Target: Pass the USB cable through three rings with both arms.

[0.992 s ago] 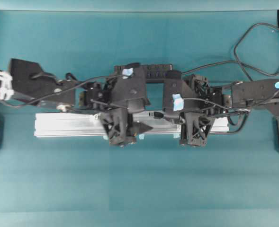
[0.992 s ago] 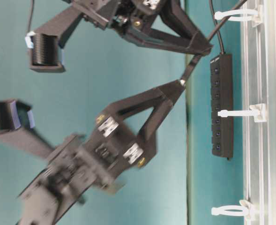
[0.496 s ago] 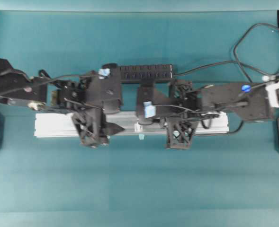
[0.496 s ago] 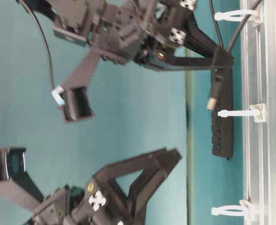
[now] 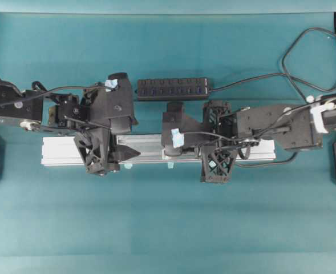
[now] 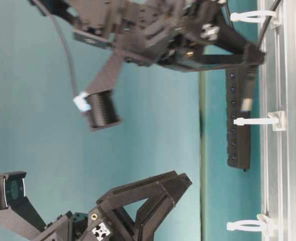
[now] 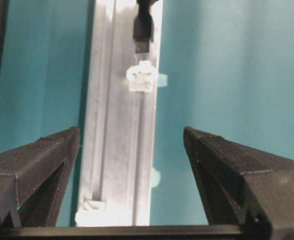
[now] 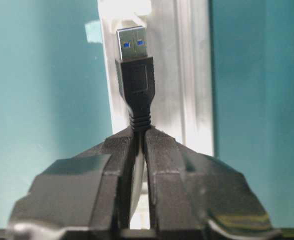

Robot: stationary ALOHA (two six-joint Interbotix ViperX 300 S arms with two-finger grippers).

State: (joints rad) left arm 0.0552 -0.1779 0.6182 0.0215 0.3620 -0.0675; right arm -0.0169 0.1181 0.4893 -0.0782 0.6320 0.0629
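My right gripper [image 8: 141,131] is shut on the USB cable just behind its black plug [image 8: 136,85]. The silver tip points along the silver rail [image 8: 186,75] at a white ring [image 8: 124,10], a short way off. In the table-level view the plug [image 6: 247,95] hangs below the right gripper [image 6: 256,54], just short of the middle ring [image 6: 258,120]; the other two rings [image 6: 253,17] [image 6: 248,226] stand on either side of it. My left gripper [image 7: 132,132] is open and empty over the rail, facing the ring [image 7: 141,79] and the plug [image 7: 143,30] from the other side.
A black multi-port USB hub [image 5: 173,88] lies behind the rail [image 5: 65,151], its cord [image 5: 293,63] looping to the back right. Small pale-blue tabs [image 5: 169,166] stick out at the rail's front edge. Teal cloth covers the table.
Both arms have shifted left along the rail. The right gripper brought the plug down toward the middle ring; the left gripper drew away from it, staying open.
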